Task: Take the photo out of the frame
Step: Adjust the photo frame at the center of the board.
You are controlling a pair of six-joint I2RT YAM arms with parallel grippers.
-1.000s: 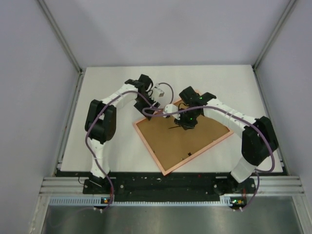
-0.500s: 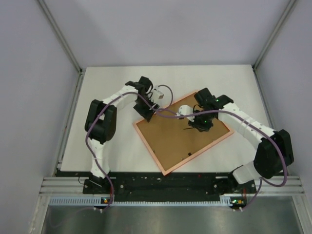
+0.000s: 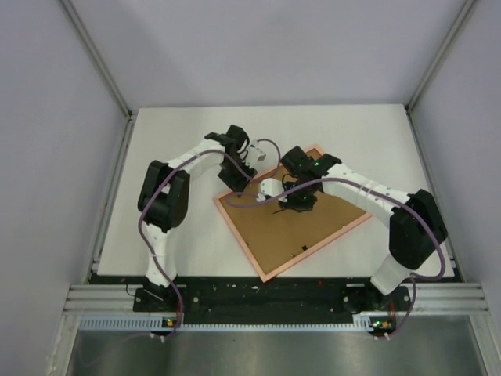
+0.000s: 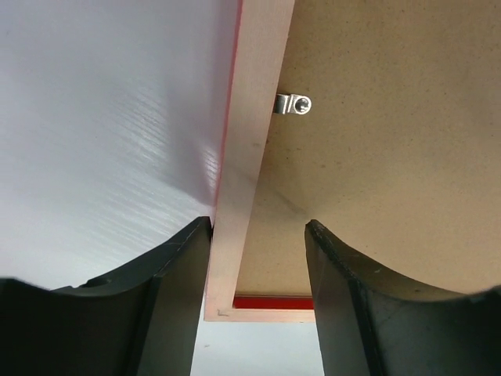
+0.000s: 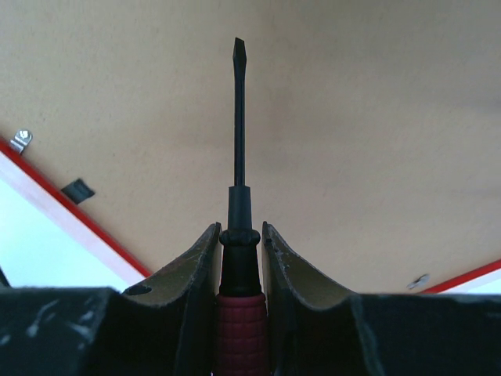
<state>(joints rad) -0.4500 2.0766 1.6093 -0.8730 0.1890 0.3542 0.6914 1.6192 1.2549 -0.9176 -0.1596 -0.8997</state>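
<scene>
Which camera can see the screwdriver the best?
The right wrist view. The screwdriver fills it, from its red handle in the right gripper to its flat tip. The top view shows at most a thin dark line under that gripper. The left wrist view shows only the frame corner, no screwdriver.

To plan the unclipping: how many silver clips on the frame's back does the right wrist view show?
2: one clip at the left edge, by the red frame; another clip, small, at the lower right. The right gripper and its screwdriver may hide others.

Lab enclosure: white table (image 3: 352,133), grey panel walls (image 3: 266,47).
</scene>
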